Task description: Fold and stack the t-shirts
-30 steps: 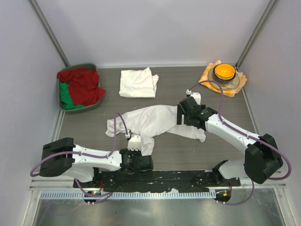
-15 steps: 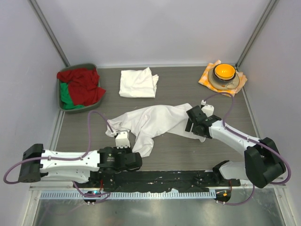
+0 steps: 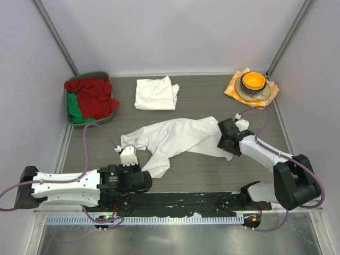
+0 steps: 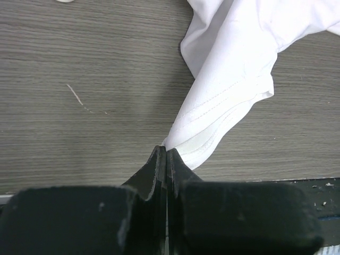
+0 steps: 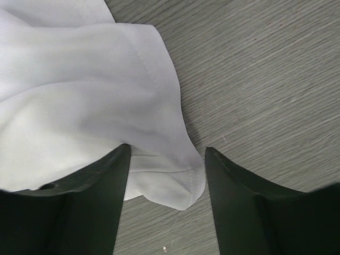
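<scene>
A crumpled white t-shirt (image 3: 178, 137) lies stretched across the middle of the table. A second white t-shirt (image 3: 155, 94) lies folded at the back. My left gripper (image 3: 150, 176) is shut on the near hem of the crumpled shirt. In the left wrist view the jaws (image 4: 166, 152) pinch the stitched hem, and the shirt (image 4: 234, 69) runs away up and to the right. My right gripper (image 3: 226, 140) is open at the shirt's right end. In the right wrist view its fingers (image 5: 166, 153) straddle a hemmed corner of the shirt (image 5: 90, 111), which rests on the table.
A grey bin (image 3: 70, 118) at the back left holds red and green cloths. An orange bowl (image 3: 253, 81) sits on an orange-and-white checked cloth (image 3: 231, 86) at the back right. Side walls close in the table on both sides.
My left gripper has risen and moved a little to the left with the hem in it, and the shirt has stretched out. My right gripper has moved right to the shirt's right end.
</scene>
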Motion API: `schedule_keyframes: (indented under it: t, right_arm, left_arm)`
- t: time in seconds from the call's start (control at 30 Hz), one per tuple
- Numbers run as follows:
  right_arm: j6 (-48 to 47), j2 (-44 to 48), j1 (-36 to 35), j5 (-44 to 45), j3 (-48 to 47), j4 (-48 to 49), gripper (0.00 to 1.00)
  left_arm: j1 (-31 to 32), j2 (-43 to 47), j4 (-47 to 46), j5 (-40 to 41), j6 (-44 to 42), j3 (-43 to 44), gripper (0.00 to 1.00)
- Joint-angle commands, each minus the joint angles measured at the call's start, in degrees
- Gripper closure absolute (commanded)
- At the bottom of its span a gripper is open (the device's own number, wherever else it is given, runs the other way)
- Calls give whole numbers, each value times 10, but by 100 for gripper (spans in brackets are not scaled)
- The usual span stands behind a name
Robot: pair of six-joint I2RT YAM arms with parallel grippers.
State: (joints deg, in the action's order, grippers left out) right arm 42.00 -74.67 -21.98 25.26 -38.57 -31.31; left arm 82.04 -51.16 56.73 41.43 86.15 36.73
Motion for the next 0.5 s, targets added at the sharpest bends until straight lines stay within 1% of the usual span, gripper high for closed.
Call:
schedule_keyframes:
  t: [0.0,0.03,0.07,0.1,0.17,0.2,0.27,0.3,0.47]
  right_arm:
    - [-10,-3,15,-20,14,32,42]
    - [-10,-1,15,-23,17,34,51]
    - [-10,-1,16,-28,18,34,55]
    - [-10,1,15,-29,19,34,62]
    - [-10,8,15,-35,24,34,70]
    - [-10,10,14,-40,25,34,78]
    - [-12,17,15,-46,30,32,86]
    - [-11,20,15,-49,31,32,99]
    - [-10,43,15,-45,31,19,99]
  left_arm:
    - [2,24,41,44,25,24,100]
    - [2,26,47,46,27,24,100]
    - [1,30,50,47,31,25,100]
    - [2,31,53,50,32,25,100]
    - [2,32,64,51,39,26,100]
    - [2,31,67,51,41,25,100]
    - [2,33,72,51,46,23,100]
    - [1,33,73,51,47,23,100]
    - [2,34,76,55,45,33,100]
